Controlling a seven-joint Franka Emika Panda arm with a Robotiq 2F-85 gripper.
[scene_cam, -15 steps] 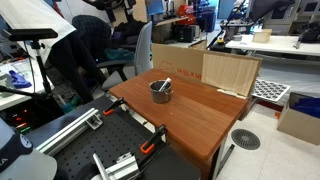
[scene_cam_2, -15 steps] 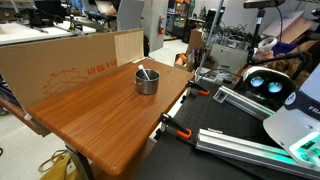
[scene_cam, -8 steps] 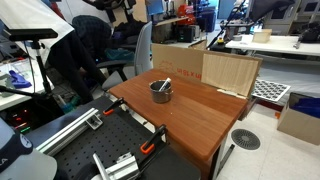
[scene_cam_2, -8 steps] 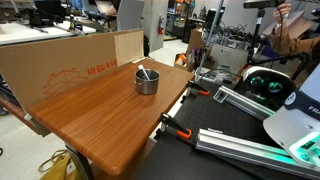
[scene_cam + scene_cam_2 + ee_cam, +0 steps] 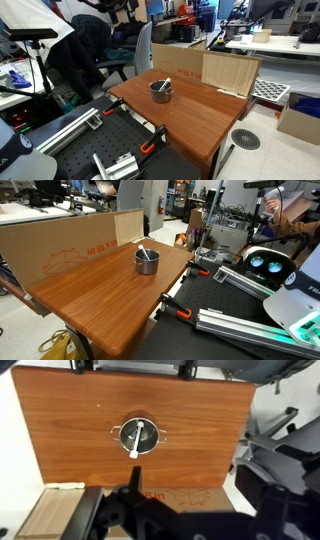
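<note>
A small metal pot [image 5: 136, 435] with a white-handled utensil in it stands on the wooden table [image 5: 60, 420]. It shows in both exterior views [image 5: 160, 89] [image 5: 147, 260]. My gripper [image 5: 195, 510] is high above the table's edge, over the cardboard, well clear of the pot. Its dark fingers [image 5: 128, 500] stand wide apart with nothing between them. The gripper shows near the top edge of only the first exterior view.
A cardboard sheet [image 5: 230, 72] [image 5: 60, 240] stands along the table's far side. Orange-handled clamps [image 5: 150, 145] [image 5: 178, 310] grip the table edge beside metal rails. A person [image 5: 290, 210] is near equipment at the right. A chair with a black jacket [image 5: 80, 50] stands behind.
The pot and the table are unchanged. The person at the right of an exterior view has shifted their arm a little.
</note>
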